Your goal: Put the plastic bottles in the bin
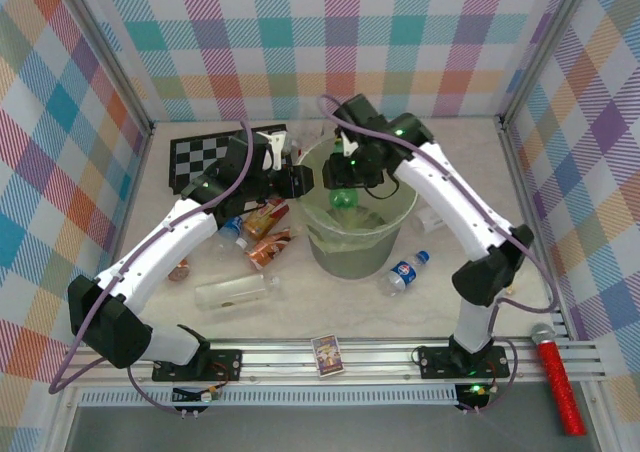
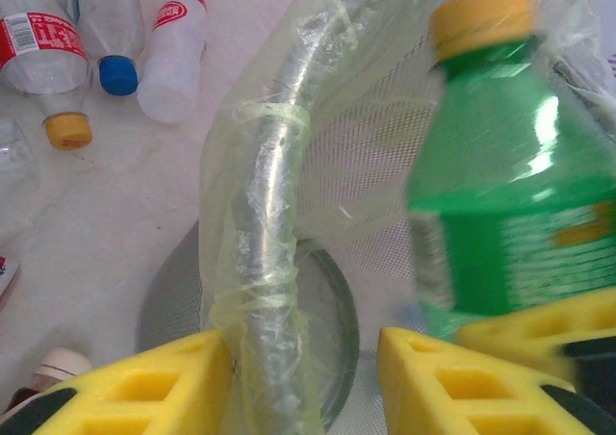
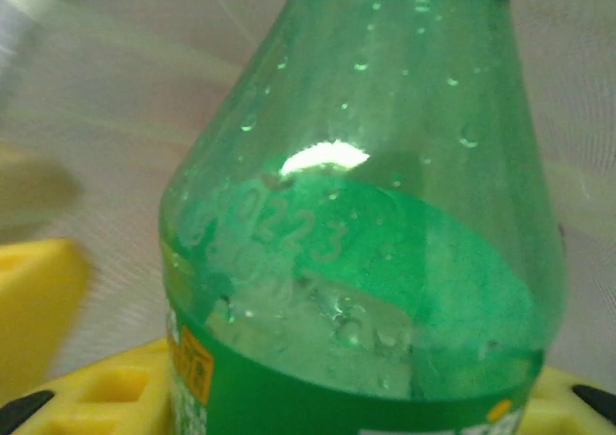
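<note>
The top view locates the bin point(image 1: 385, 257) at mid-tabletop point(image 1: 485, 157), with both arms reaching to it. The right tool point(image 1: 348, 170) hangs over the bin's mouth, closed on a green bottle point(image 1: 345, 198) held inside the rim line. Whether anything lies on the bin's floor cannot be told from above. The left tool point(image 1: 300, 182) stands at the bin's left rim. The left wrist view resolves what the top view cannot. Its yellow fingers point(image 2: 144, 392) stand partly apart astride the liner-wrapped rim point(image 2: 260, 252) — the left finger against the liner, the right finger clear of it, nothing clamped. The same view shows the green bottle's yellow cap point(image 2: 481, 16). The bottle is on the inner side of the rim, and a yellow finger of the right tool crosses its lower body. The right wrist view gives the bottle's droplet-covered shoulder and label edge close up, with that tool's fingers point(image 3: 96, 387) at the lower edge of the view. Other plastic bottles lie on the tabletop. A cluster lies just left of the bin — a clear blue-capped bottle point(image 1: 230, 234), two orange-brown bottles point(image 1: 268, 254) and a long clear bottle point(image 1: 235, 292) nearer. One blue-labelled bottle point(image 1: 405, 270) lies just right of the bin. A chessboard point(image 1: 200, 157) lies far left. A card box point(image 1: 328, 354) sits at the near edge and a red stick point(image 1: 560, 377) near right.
</note>
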You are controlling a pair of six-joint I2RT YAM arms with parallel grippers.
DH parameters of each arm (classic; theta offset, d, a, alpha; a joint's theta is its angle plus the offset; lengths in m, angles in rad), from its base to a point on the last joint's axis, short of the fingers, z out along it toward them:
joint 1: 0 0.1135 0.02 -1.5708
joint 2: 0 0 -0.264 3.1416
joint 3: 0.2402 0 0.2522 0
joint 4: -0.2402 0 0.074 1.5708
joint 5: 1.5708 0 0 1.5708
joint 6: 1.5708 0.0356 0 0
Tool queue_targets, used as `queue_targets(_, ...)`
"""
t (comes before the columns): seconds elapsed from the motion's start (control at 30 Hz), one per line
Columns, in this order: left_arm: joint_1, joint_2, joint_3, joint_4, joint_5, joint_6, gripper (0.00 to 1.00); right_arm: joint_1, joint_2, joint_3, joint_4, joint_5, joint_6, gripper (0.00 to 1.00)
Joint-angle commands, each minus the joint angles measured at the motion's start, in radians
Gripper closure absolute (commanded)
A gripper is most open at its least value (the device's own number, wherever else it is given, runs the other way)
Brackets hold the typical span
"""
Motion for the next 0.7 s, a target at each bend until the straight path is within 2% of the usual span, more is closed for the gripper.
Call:
queue_targets(0.0,-0.018,-0.005,-0.003,-0.027,-0.023,0.003,0.58,-0.006,0.003,-0.023,-0.085,0.050,-0.010,0.79)
queue_targets(0.23,-0.018,0.002,-0.004,-0.014,-0.034,-0.016,0.61,-0.008,0.051,-0.187,0.038,0.015,0.019,0.72)
queue_targets(0.57,-0.018,0.009,-0.001,-0.013,-0.044,-0.018,0.62,-0.011,0.003,-0.233,0.072,0.014,0.031,0.30)
queue_targets(0.67,-0.018,0.015,0.002,-0.013,-0.045,-0.020,0.62,-0.015,-0.017,-0.215,0.046,-0.001,0.026,0.25)
